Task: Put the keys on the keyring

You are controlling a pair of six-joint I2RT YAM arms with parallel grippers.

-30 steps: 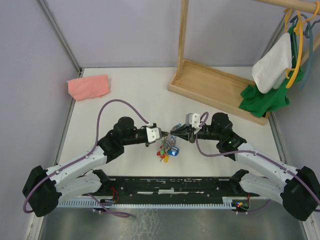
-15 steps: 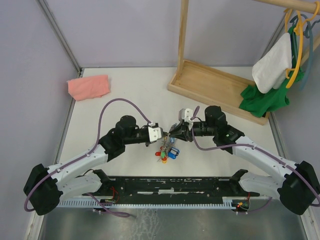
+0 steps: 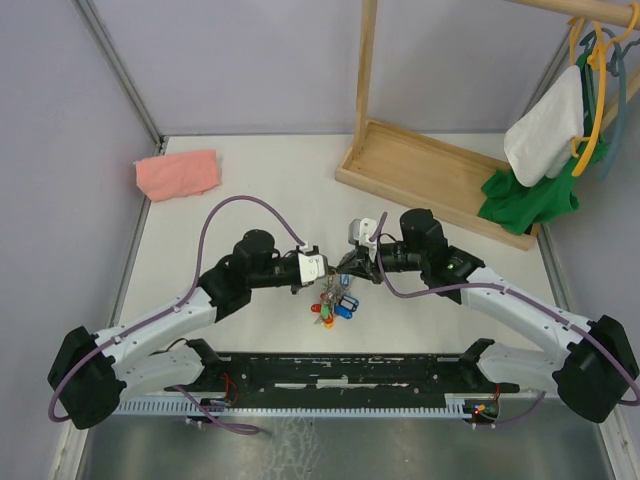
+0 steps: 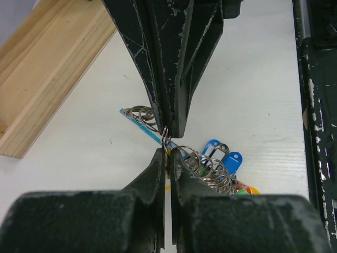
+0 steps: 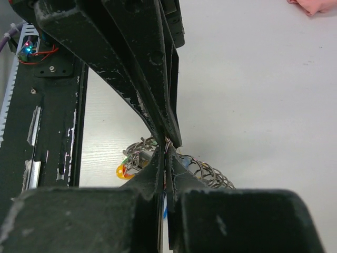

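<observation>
Two sets of jaws, tip to tip: left gripper (image 3: 325, 268) and right gripper (image 3: 347, 266) each pinch the keyring (image 4: 205, 166), barely a slit showing. Its bunch hangs in the air from the grippers, wooden rack (image 3: 430, 175) well apart behind.

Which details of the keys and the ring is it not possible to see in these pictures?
Top view: the key bunch is too small to make out the fine shape of single keys.
Left wrist view: the left end effector hides the bit of wire between its shut fingers.
Right wrist view: the right end effector covers most of the bunch.
</observation>
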